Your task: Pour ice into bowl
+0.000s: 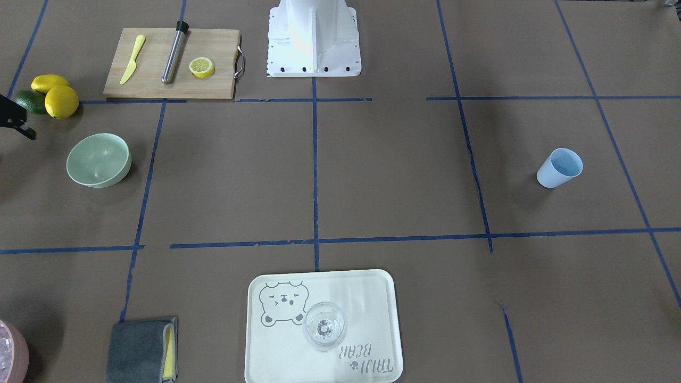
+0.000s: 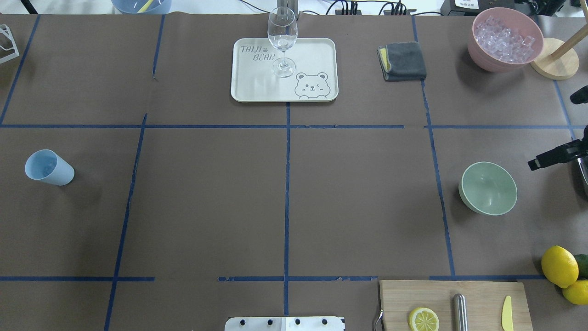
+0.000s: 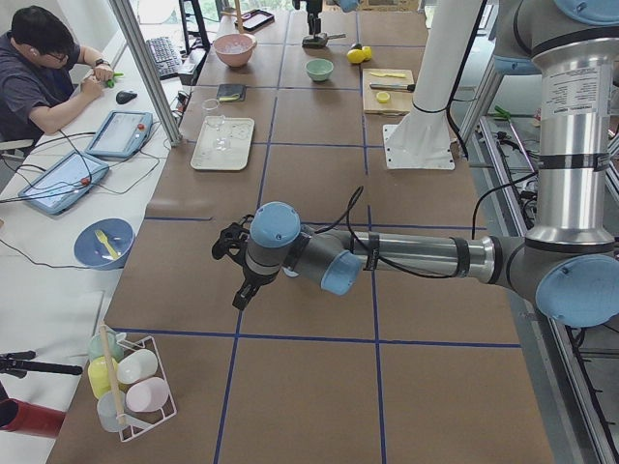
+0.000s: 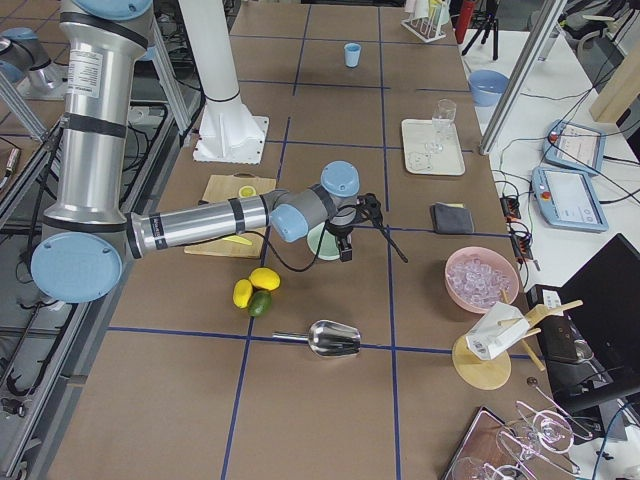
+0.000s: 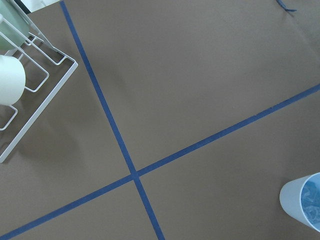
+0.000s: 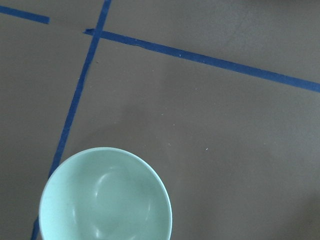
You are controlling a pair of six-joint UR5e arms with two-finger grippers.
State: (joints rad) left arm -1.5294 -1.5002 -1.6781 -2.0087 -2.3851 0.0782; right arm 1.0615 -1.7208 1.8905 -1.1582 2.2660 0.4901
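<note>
The mint-green bowl [image 1: 98,159] stands upright and looks empty; it also shows in the overhead view [image 2: 488,188] and the right wrist view [image 6: 105,197]. Clear ice cubes [image 2: 504,37] fill the pink container [image 2: 482,57] at the far right corner. The light blue cup [image 2: 48,168] stands on the left side; in the left wrist view [image 5: 305,200] something glassy shows inside it. My right gripper [image 4: 343,240] hangs just beside the bowl; it is open. My left gripper [image 3: 242,295] hovers over the table near the cup; it is open.
A cream tray [image 2: 321,50] with a clear wine glass [image 2: 282,39] sits at the far middle, with a grey cloth [image 2: 404,60] beside it. A cutting board [image 1: 213,85] holds a lemon slice, a muddler and a yellow knife. Lemons [image 2: 559,266] and a metal scoop [image 4: 330,340] lie near the bowl.
</note>
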